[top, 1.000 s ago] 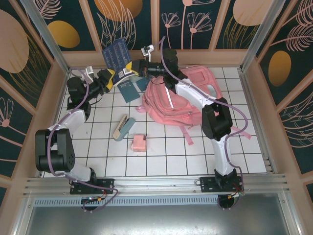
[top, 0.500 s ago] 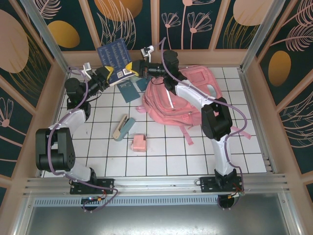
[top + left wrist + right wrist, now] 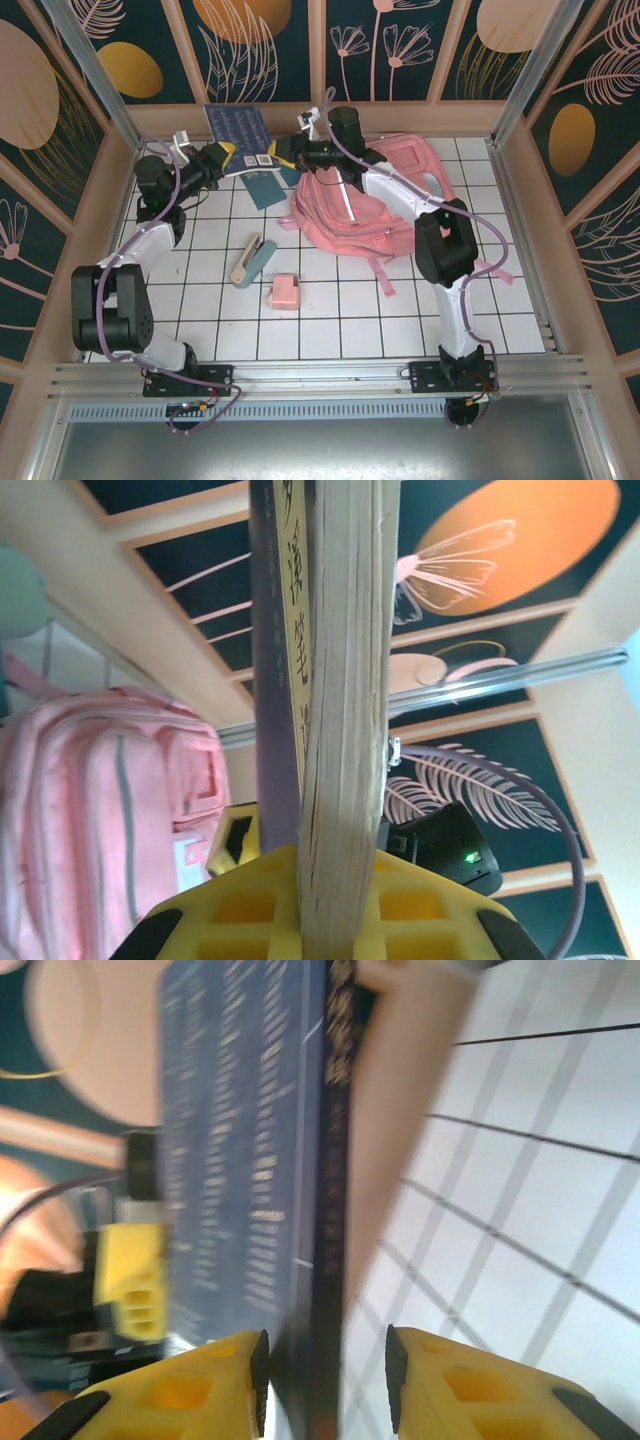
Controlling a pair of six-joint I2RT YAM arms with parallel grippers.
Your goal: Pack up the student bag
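Up at the far end of the white tiled counter (image 3: 330,320), both arms meet on one dark blue book (image 3: 233,125), held in the air near the back wall. The left claw (image 3: 222,158) is pressed together on it: in the left wrist view the cream page edges run straight up between its yellow fingers (image 3: 230,910), pinched tight with no gap either side.

The right claw (image 3: 280,152) is at the book's other end, and its grip looks slack. In the right wrist view the jaws stand spread around the spine, with the blue cover close to one yellow finger (image 3: 210,1380) and open space between the pages and the other.

The student bag (image 3: 375,200), big, soft and pink, lies flat on the counter on the right side, under the right arm's reach and just right of the book. Its straps trail toward the near edge.

On the tiles below the book is a teal booklet (image 3: 262,187), touching the bag's left edge or very near it; I can't tell which. Nearer the middle lies a teal and cream object (image 3: 250,260), tilted, with a small pink box (image 3: 284,292) just beside it, both clear of the bag.
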